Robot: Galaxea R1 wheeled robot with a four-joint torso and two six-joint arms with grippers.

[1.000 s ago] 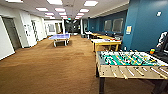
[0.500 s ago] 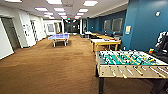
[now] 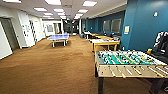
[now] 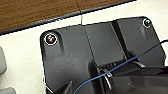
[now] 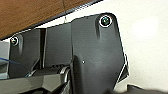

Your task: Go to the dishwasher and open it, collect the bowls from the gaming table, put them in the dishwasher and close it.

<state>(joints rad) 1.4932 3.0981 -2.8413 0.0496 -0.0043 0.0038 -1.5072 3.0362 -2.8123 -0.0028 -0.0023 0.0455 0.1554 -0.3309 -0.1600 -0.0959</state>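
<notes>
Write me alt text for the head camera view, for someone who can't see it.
A table-football table with a green field stands close on the right of a long carpeted office hall. Farther back are a blue table-tennis table at left and a yellow-wood table along a blue wall, under ceiling light panels.

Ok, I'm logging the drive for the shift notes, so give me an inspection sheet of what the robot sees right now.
Surface: brown carpet across an open hall.
Job's things: small coloured objects past the football table's far right corner, too blurred to name; a light-topped table stands further back.
Clutter: football table close on the right; table-tennis table far down the hall.
Grippers: fingers cannot be made out in either wrist view.
Cables: thin blue cable across the left wrist's dark plate.
Surroundings: blue wall on the right, white walls left, ceiling lights on; a black and white object at the right edge.
</notes>
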